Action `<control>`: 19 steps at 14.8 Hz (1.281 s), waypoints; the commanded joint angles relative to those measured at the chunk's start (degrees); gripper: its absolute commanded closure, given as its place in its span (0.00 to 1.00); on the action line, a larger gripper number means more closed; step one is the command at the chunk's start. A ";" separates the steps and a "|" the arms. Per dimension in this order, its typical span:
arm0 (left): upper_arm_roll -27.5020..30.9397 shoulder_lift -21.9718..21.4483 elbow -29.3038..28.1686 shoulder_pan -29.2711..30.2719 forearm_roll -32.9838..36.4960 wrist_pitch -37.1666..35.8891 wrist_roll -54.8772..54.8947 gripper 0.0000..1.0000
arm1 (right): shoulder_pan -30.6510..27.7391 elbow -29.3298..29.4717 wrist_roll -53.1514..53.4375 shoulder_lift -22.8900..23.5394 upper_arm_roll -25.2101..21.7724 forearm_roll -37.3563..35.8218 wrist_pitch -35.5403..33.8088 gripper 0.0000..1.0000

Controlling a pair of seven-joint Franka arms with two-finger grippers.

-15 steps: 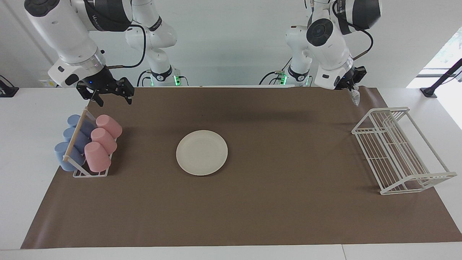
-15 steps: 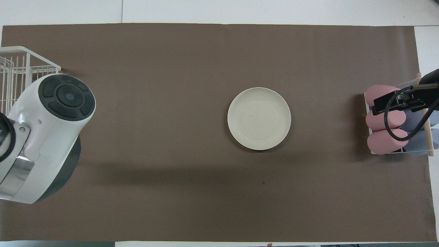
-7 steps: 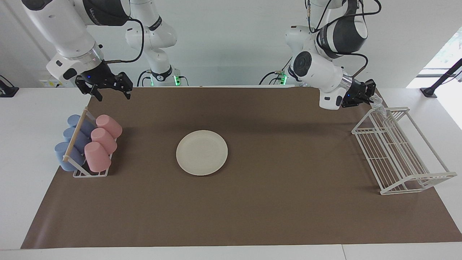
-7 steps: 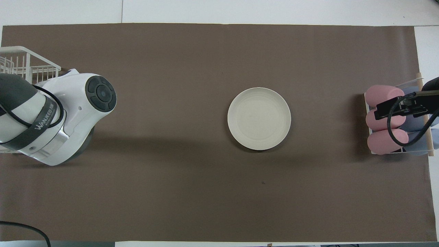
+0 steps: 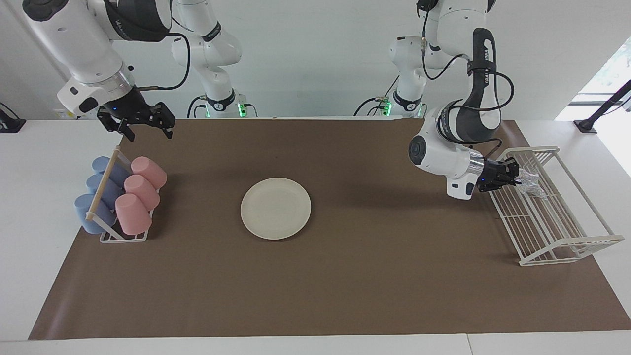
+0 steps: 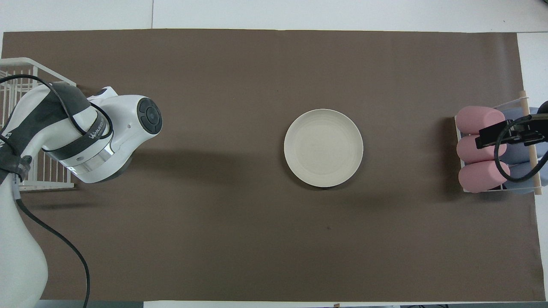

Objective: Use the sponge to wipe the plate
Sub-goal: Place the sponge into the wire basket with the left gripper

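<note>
1. At the upper left of the facing view you see the right end effector (image 5: 146,129) raised over the brown mat's corner, above the cup rack, its fingers spread apart and holding nothing.
2. Below it, at the left of that view, the cup rack (image 5: 123,235) holds three blue cups (image 5: 90,214) and three pink cups (image 5: 132,213) lying on their sides.
3. At the centre of both views your plate (image 5: 275,208) lies flat on the brown mat (image 5: 315,286) that covers the worktop (image 5: 34,197). It is round, cream-white and matte, with a shallow rim, and nothing rests on it.
4. At the right of the facing view the left arm bends low, and the left end effector (image 5: 515,180) points sideways into the white wire rack (image 5: 567,246), closed on the sponge.
5. The sponge (image 5: 531,182) shows as a small, wrinkly, shiny silvery wad sticking out past the fingertips, over the rack's grid. You cannot tell whether it touches the wires. It is well apart from the plate.
6. In the overhead view the left arm's body covers the sponge and the end effector.
</note>
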 commanded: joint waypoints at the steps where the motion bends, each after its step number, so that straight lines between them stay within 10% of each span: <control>1: 0.19 -0.37 0.20 0.11 1.24 0.27 -1.79 1.00 | 0.19 -1.37 -0.35 -1.48 0.34 -0.36 1.02 0.00; 13: 0.19 -0.37 -0.33 1.25 2.04 1.68 -3.47 1.00 | 0.28 -1.37 -0.08 -1.48 0.69 -0.54 1.46 0.00; 14: 0.19 -0.37 -0.42 1.25 2.04 1.68 -3.56 0.82 | 0.28 -1.37 -0.08 -1.48 0.78 -0.54 1.55 0.00; 15: 0.19 -0.46 -0.59 1.43 2.04 1.77 -3.56 0.07 | 0.28 -1.37 -0.08 -1.48 0.78 -0.54 1.46 0.00; 19: 0.10 -0.46 -0.59 1.51 1.95 2.21 -3.56 0.00 | 0.28 -1.37 -0.17 -1.48 0.78 -0.54 1.46 0.00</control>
